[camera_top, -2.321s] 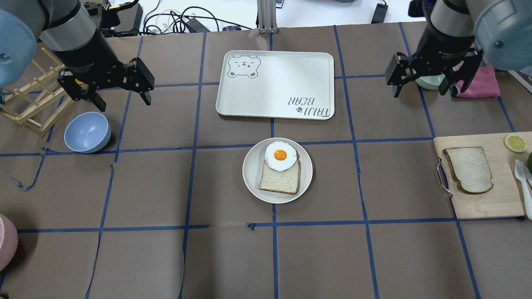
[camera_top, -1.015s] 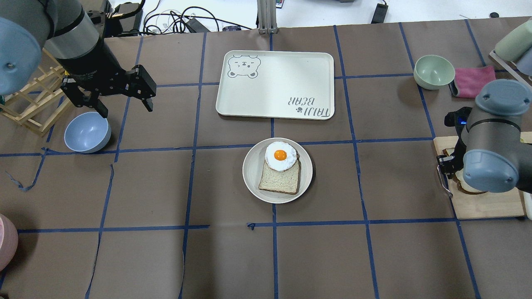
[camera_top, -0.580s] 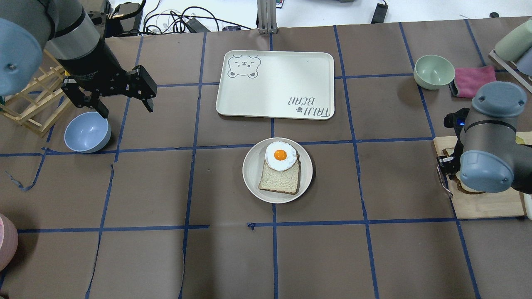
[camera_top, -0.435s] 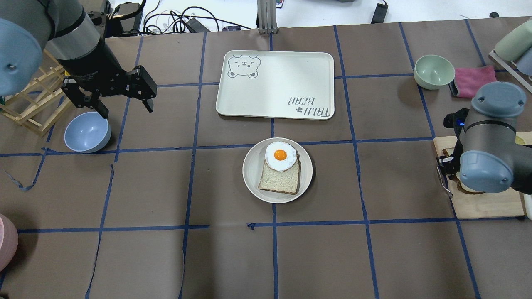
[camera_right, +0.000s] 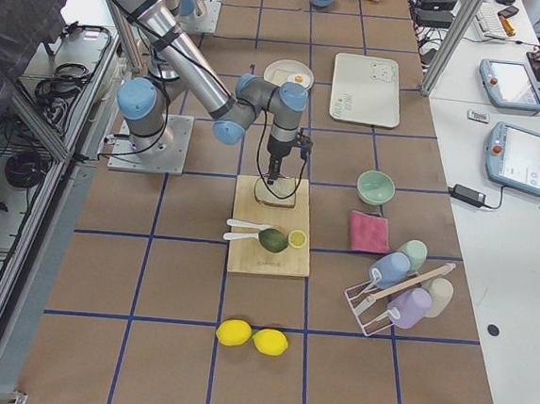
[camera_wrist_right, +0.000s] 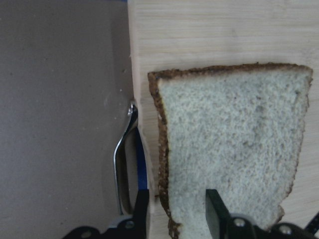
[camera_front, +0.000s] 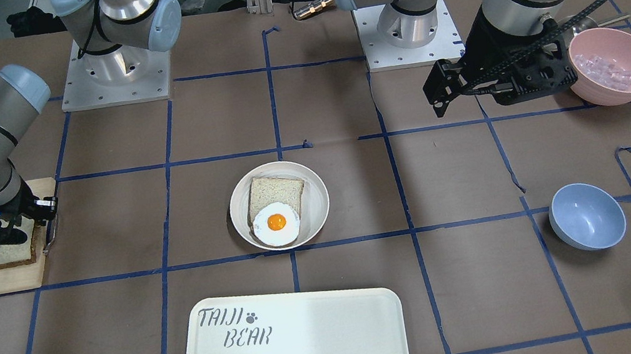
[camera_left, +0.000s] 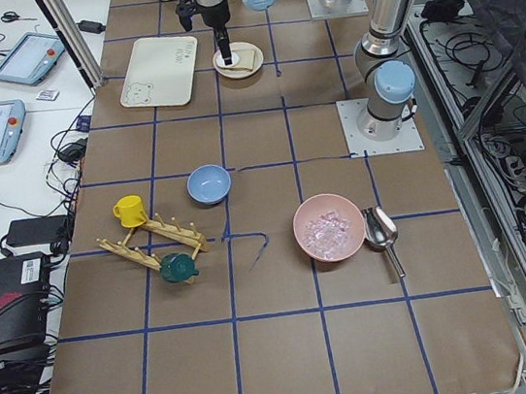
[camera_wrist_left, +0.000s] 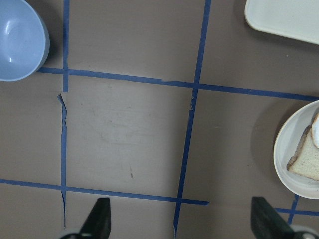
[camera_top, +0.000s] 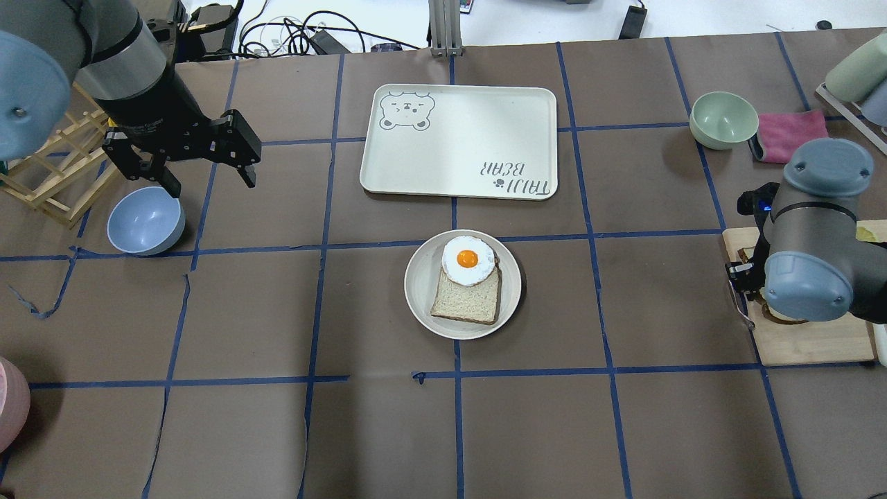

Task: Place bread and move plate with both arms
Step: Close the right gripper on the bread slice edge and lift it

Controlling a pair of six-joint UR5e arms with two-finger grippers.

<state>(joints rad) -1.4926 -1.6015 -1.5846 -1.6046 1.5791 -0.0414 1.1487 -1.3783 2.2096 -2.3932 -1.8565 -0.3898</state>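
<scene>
The board (camera_top: 811, 346) lies at the table's right side and the plate (camera_top: 423, 305) in the middle, well apart. The bread (camera_wrist_right: 234, 144) lies flat on the board, near its left edge. The right gripper (camera_wrist_right: 177, 211) is narrow, jaws astride the left crust, I think not pinching yet. It should go low, take only the crust and close softly. The left gripper (camera_top: 208, 179) hangs wide and empty, far left
</scene>
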